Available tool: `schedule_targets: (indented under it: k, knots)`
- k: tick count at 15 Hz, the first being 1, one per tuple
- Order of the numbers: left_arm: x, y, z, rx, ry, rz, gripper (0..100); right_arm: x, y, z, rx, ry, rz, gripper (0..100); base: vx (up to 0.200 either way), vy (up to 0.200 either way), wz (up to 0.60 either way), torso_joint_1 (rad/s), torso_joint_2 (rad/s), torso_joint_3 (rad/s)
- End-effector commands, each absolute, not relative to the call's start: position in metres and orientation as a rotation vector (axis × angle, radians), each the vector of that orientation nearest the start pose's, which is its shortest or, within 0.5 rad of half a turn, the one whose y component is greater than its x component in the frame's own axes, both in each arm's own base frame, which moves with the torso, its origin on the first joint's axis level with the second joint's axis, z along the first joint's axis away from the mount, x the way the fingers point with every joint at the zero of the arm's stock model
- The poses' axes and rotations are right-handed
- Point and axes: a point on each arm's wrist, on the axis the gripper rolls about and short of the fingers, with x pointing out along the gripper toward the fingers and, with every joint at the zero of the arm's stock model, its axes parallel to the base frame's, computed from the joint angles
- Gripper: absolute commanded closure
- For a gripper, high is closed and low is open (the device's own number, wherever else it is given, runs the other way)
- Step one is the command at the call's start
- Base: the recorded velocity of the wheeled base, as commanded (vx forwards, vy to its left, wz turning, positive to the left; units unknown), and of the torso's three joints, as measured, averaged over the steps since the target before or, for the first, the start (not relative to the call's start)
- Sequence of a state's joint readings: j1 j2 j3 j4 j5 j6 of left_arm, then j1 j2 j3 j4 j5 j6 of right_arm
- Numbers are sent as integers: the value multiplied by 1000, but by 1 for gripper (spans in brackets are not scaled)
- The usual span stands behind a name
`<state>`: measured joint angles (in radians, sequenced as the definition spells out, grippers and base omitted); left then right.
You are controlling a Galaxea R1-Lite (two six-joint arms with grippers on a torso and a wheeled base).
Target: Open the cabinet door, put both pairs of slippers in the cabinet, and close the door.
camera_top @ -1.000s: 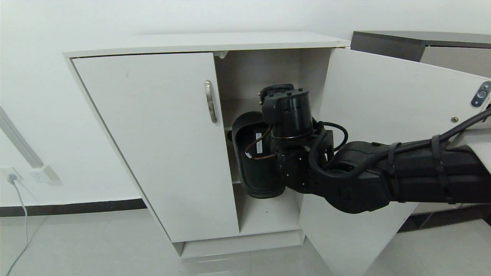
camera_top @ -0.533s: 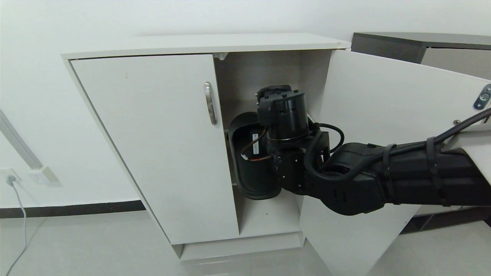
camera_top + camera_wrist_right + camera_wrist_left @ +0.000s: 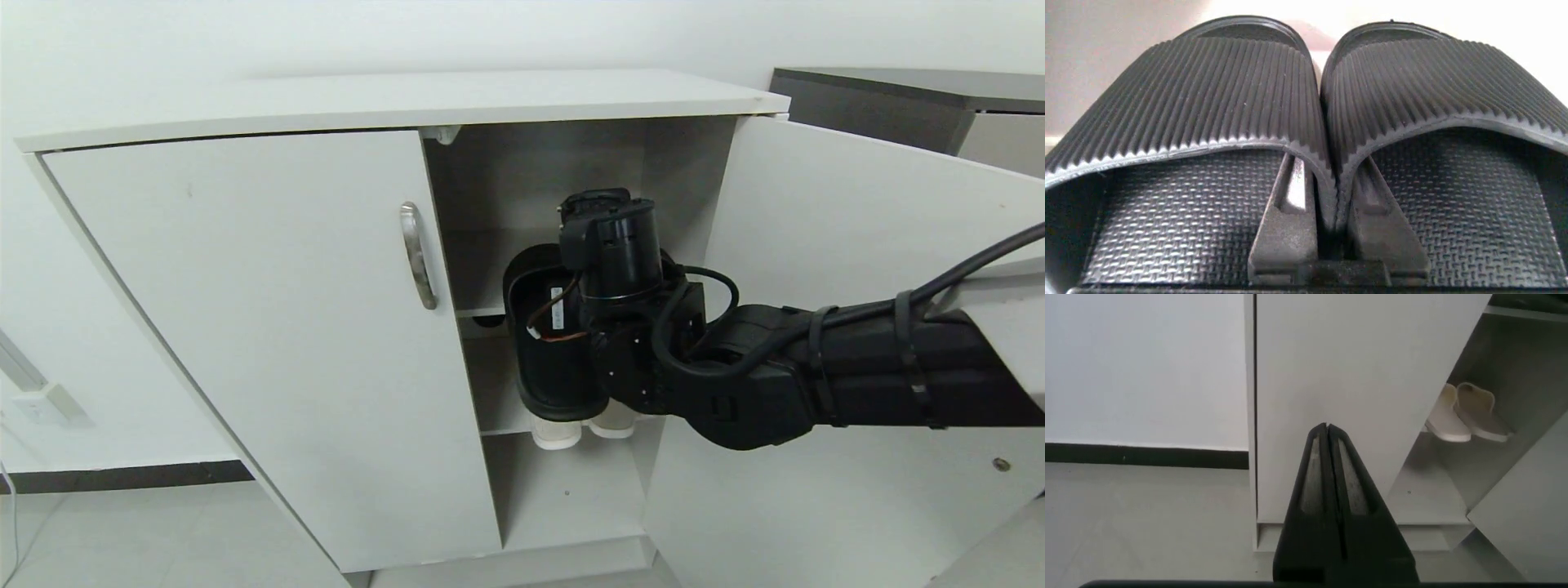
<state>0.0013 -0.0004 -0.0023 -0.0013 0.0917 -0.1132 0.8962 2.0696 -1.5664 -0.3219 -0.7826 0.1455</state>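
The white cabinet has its left door closed and its right door swung open. My right arm reaches into the opening with the pair of black slippers held side by side, between the middle and lower shelf. My right gripper is shut on the two inner straps of the black slippers, pinched together. The white slippers lie on the lower shelf just under the black pair, and appear again in the left wrist view. My left gripper hangs shut and empty in front of the closed door.
A metal handle sits on the closed door's edge. A grey cabinet stands behind the open door at the right. A dark skirting strip runs along the white wall above the pale floor.
The head camera has moved closer, so the cabinet looks larger. My right arm has carried the black slippers a little deeper into the opening; the white slippers now show beneath them.
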Motion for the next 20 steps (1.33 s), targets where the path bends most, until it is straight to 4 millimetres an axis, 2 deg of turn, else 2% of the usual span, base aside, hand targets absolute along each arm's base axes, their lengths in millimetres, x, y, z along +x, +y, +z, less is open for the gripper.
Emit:
schedule_targets:
  k: [1,6,10,11,12,18,20]
  knots:
    - [-23,2,76,-114,-10,93,100,277,324,226,7,132,108,100,0,0,0,0,0,0]
    - [-23,2,76,-114,-8,93,100,286,330,215,-8,145,104,100,0,0,0,0,0,0]
    - [-23,2,76,-112,-8,93,100,286,330,216,-1,143,104,100,0,0,0,0,0,0]
    - [-23,2,76,-112,-8,93,100,286,330,218,4,140,104,100,0,200,0,7,2,-2]
    - [-23,2,76,-112,-8,95,100,287,328,218,9,140,98,100,0,200,0,-7,-2,-2]
    - [-23,2,76,-112,-8,93,100,297,313,224,35,130,38,100,0,0,0,0,0,0]
    - [-23,2,76,-112,-10,93,100,298,309,223,33,134,33,100,0,200,0,0,2,12]
